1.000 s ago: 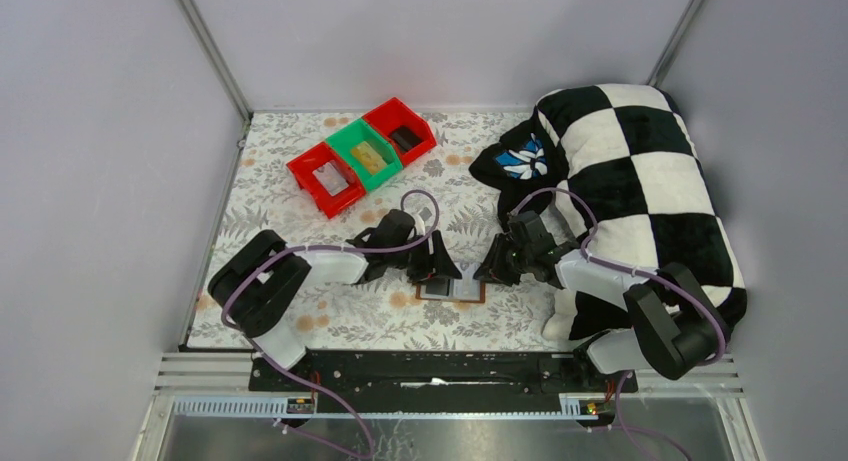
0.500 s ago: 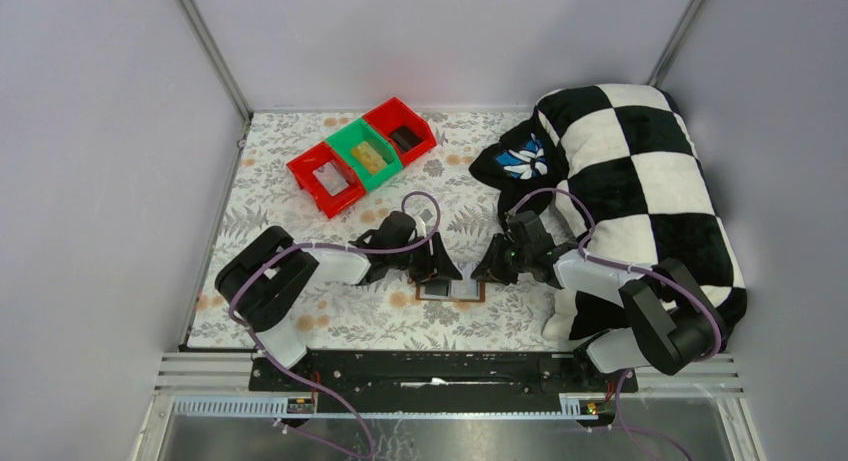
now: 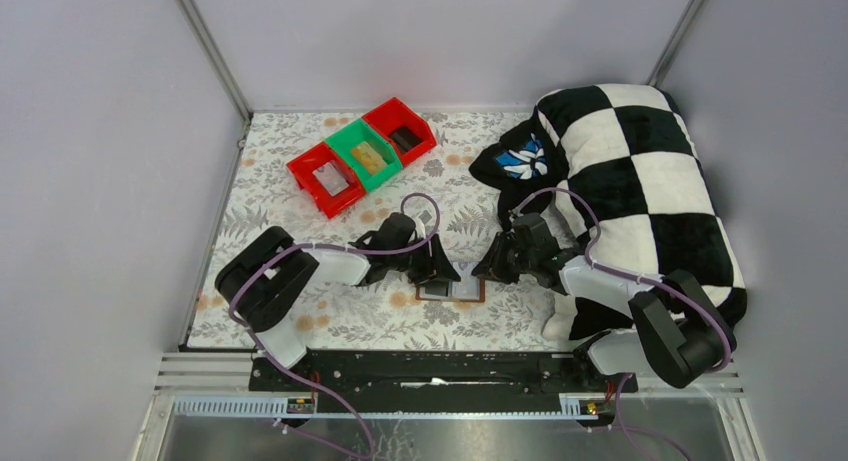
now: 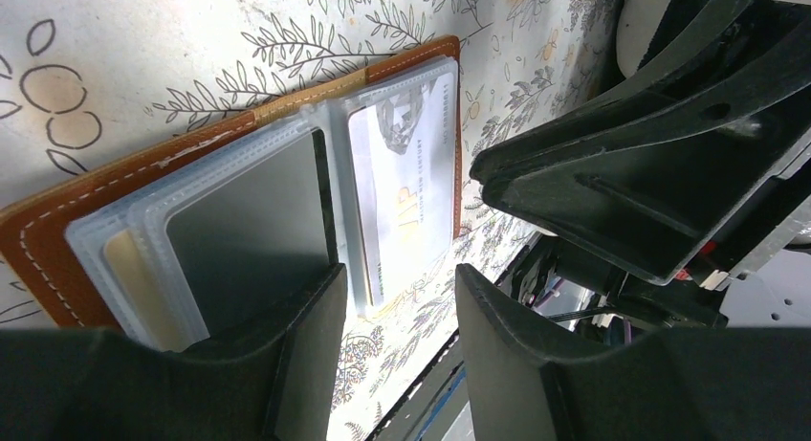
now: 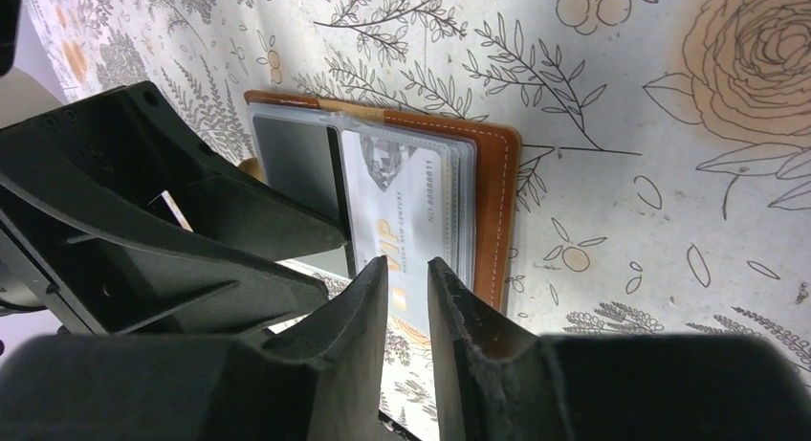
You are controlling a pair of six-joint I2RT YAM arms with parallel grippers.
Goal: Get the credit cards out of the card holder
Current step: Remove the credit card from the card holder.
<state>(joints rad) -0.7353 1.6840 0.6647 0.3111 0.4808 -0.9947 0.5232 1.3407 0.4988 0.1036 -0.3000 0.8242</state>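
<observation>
Both left pincer [image 4: 400, 276] and right pincer [image 5: 406, 267] gape above the card holder [image 5: 497, 207], "VIP" credit card [image 5: 413, 207] showing.

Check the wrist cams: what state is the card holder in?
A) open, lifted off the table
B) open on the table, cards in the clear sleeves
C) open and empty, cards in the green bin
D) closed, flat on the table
B: the card holder lies open on the table, with a white VIP card and a dark card both seated in its clear sleeves.
</observation>
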